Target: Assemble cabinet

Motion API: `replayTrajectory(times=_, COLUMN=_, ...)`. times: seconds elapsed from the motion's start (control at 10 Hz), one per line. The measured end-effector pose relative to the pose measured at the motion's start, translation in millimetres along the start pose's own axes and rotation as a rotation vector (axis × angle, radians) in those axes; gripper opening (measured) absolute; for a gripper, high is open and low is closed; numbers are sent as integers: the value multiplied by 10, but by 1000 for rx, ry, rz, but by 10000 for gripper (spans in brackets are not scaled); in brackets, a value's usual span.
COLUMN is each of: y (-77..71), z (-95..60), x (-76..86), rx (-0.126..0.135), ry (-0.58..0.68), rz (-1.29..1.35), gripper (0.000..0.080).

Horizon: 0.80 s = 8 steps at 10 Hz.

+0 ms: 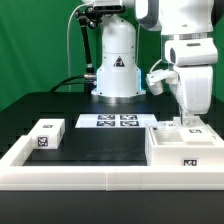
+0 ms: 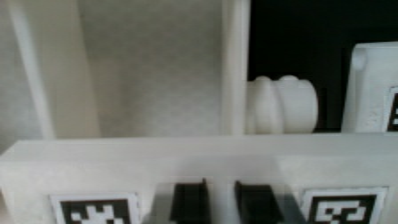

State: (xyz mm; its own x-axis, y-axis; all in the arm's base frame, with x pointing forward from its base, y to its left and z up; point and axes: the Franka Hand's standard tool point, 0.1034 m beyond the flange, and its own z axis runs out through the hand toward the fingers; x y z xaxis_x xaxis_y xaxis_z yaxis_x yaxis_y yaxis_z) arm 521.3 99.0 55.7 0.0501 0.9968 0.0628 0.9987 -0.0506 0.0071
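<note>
The Panda arm (image 1: 185, 45) is white. Its base stands at the far middle of the black table (image 1: 50, 108) and carries a black triangle label (image 1: 118, 62) whose writing is too small to read.

The cabinet shell (image 1: 185, 150) is the largest task part. It is a white boxy block with an open hollow in its top, lying at the near right of the table, touching the rail. Its near face carries one small black-and-white square tag (image 1: 190, 162).

The long low white rail (image 1: 90, 178) runs along the near edge and turns back at the left.

The marker board (image 1: 115, 121) lies flat in the middle of the table, just in front of the arm's base. It shows two rows of square tags, which are patterns only, with no lettering.

One drawer block (image 1: 47, 133), small and white, sits at the near left, well apart from the shell. It has a tag on its top and another on its near face.

The gripper (image 1: 190, 122) hangs over the far part of the shell's top. In the wrist view the gripper (image 2: 215, 200) shows dark fingers (image 2: 185, 200) standing close together with a thin pale strip between them. I cannot tell whether they pinch anything. Just beside them, on the white surface below, are two more tags (image 2: 98, 210).
</note>
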Motion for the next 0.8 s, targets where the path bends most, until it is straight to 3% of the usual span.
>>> replayTrajectory(times=0.2, y=85, z=2, x=4, rx=-3, ry=3, rz=3, gripper=71)
replayTrajectory(times=0.5, y=388, z=-4, x=33, rx=-18, ry=13, rz=14, gripper=71)
replayTrajectory(times=0.8, y=525, z=-1, x=36, rx=-22, ry=17, rz=13, gripper=71)
